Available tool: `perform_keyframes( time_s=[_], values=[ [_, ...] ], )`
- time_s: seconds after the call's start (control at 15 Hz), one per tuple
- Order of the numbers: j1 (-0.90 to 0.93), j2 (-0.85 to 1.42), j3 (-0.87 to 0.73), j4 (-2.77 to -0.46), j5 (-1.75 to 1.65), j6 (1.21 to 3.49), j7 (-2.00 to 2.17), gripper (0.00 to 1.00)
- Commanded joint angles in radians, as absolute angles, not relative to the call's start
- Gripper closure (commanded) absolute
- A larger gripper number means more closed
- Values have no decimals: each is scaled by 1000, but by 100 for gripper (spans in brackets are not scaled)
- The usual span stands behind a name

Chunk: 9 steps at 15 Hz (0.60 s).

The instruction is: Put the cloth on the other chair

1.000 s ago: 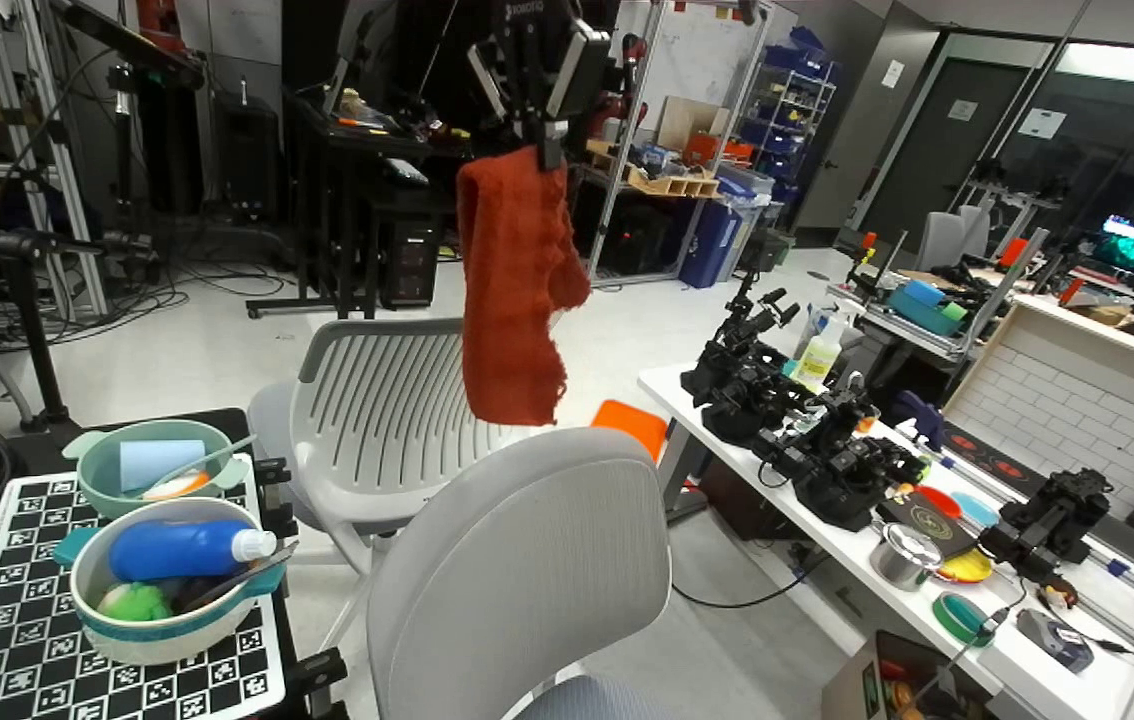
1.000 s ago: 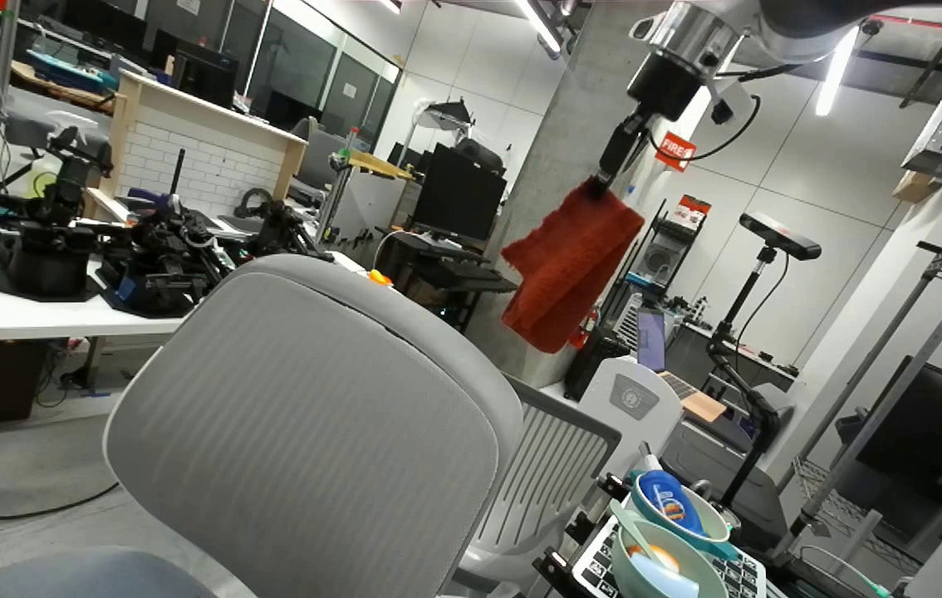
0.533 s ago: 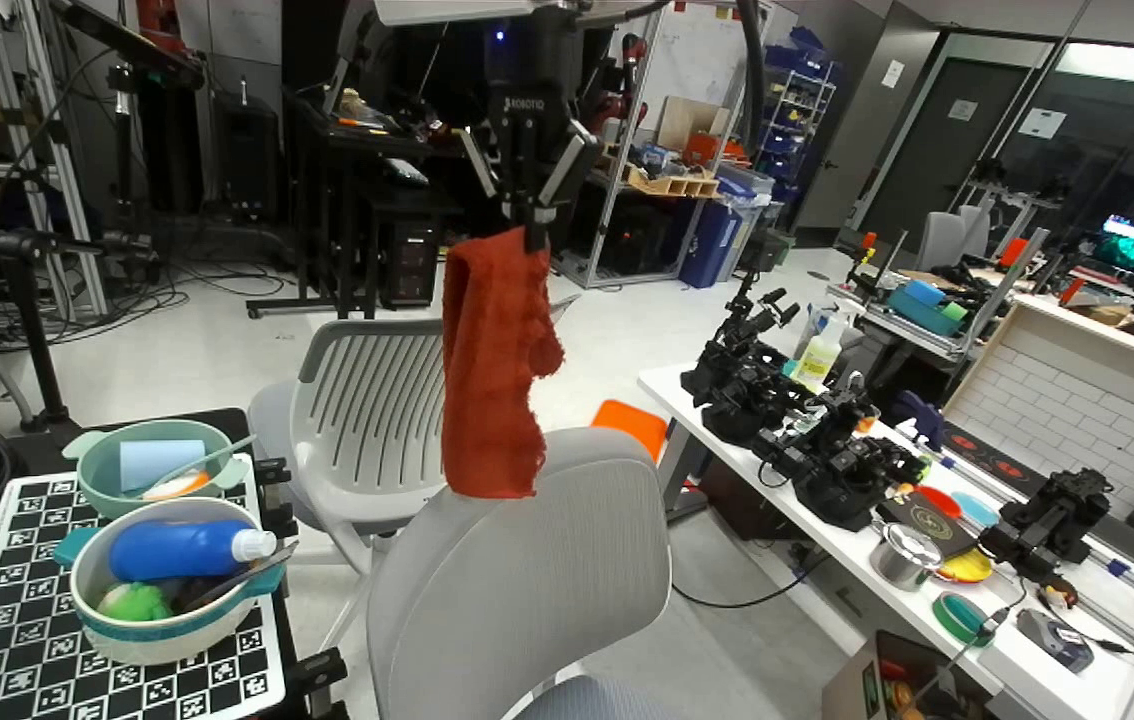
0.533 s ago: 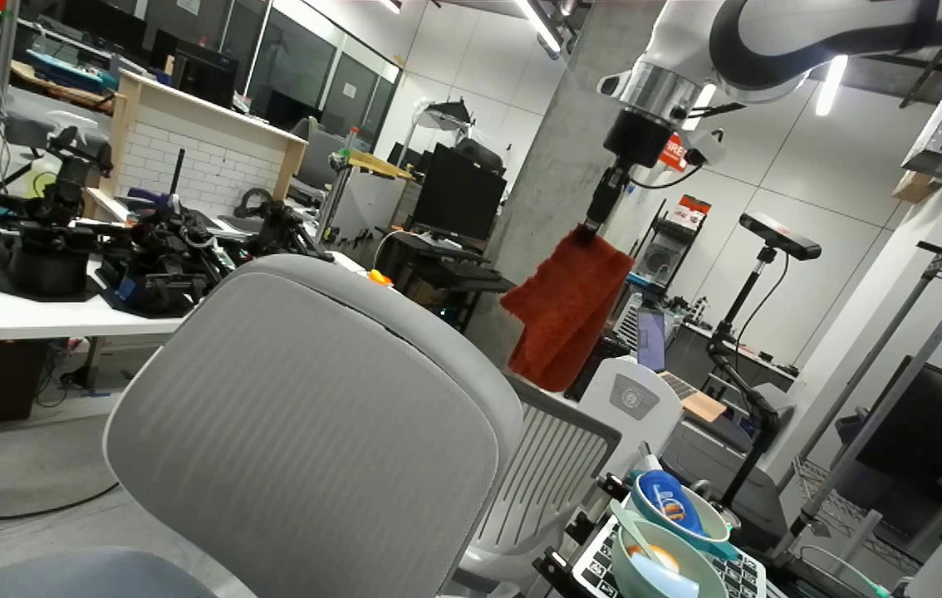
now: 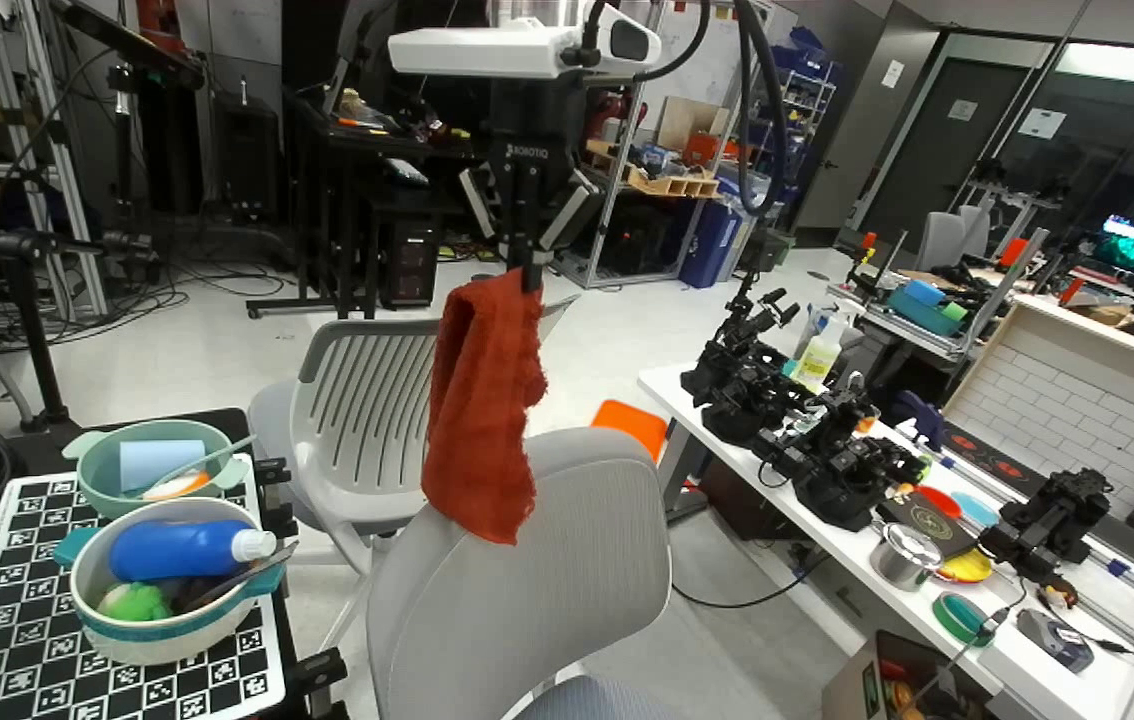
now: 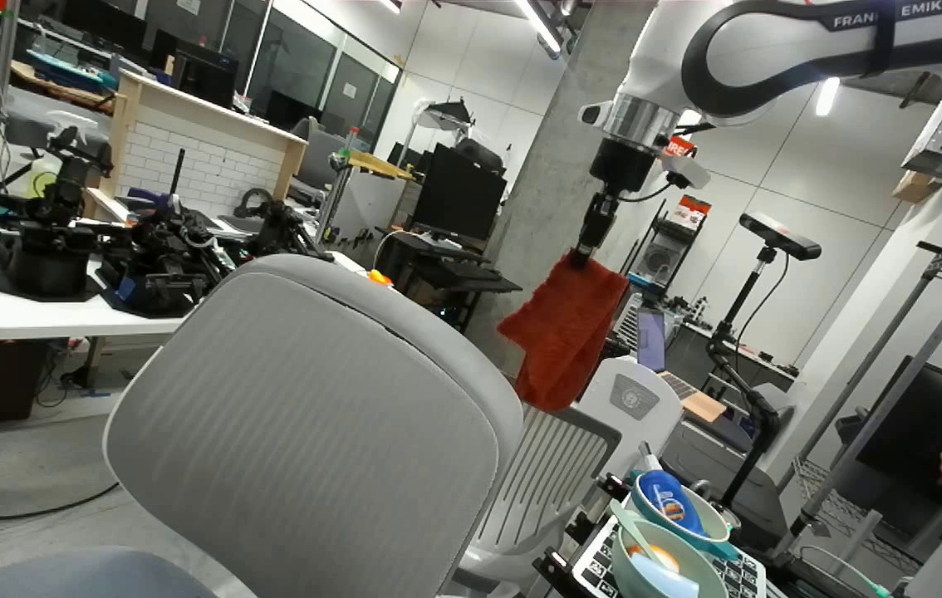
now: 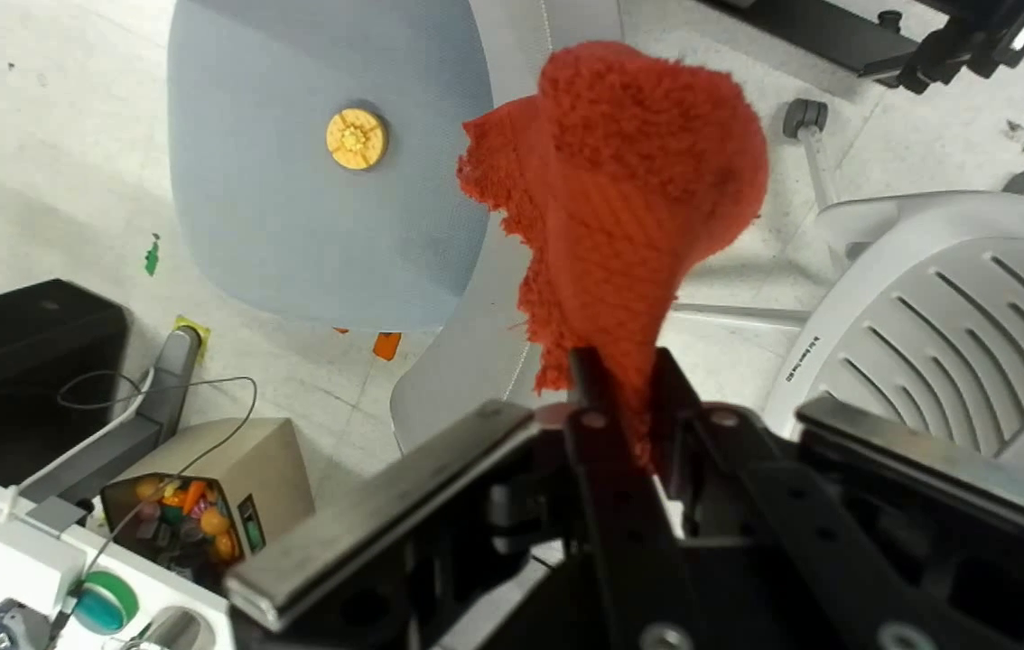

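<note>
The orange-red cloth (image 5: 482, 410) hangs limp from my gripper (image 5: 524, 280). The gripper is shut on its upper end, also in an exterior view (image 6: 580, 257) and the wrist view (image 7: 625, 361). The padded grey chair (image 5: 547, 560) has its backrest under the cloth; the lower end overlaps the top edge in an exterior view. I cannot tell whether it touches. In the wrist view the cloth (image 7: 647, 162) hangs over the backrest's edge, beside the seat (image 7: 277, 208). The slatted grey chair (image 5: 377, 400) stands beside it, also seen in an exterior view (image 6: 554, 465) and the wrist view (image 7: 918, 316).
A checkered board (image 5: 27, 600) with two bowls stands beside the slatted chair. A white table (image 5: 777, 470) with black devices stands on the other side. A yellow round object (image 7: 357, 138) lies on the padded chair's seat. An orange object (image 5: 632, 425) is behind that chair.
My gripper has come down with the cloth, shifting slightly toward the left in both exterior views. The cloth's lower end has dropped from above the padded backrest to overlapping it and now slants.
</note>
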<state>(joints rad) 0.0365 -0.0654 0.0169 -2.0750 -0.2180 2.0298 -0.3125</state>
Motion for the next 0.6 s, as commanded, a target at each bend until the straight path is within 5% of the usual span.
perform_keyframes(
  time_s=[0.0, 0.53],
  values=[
    [16, -41, 1, -2046, -242, 2055, -367, 96],
    [-24, -24, -34, -1946, -248, 2067, -439, 96]
  ],
)
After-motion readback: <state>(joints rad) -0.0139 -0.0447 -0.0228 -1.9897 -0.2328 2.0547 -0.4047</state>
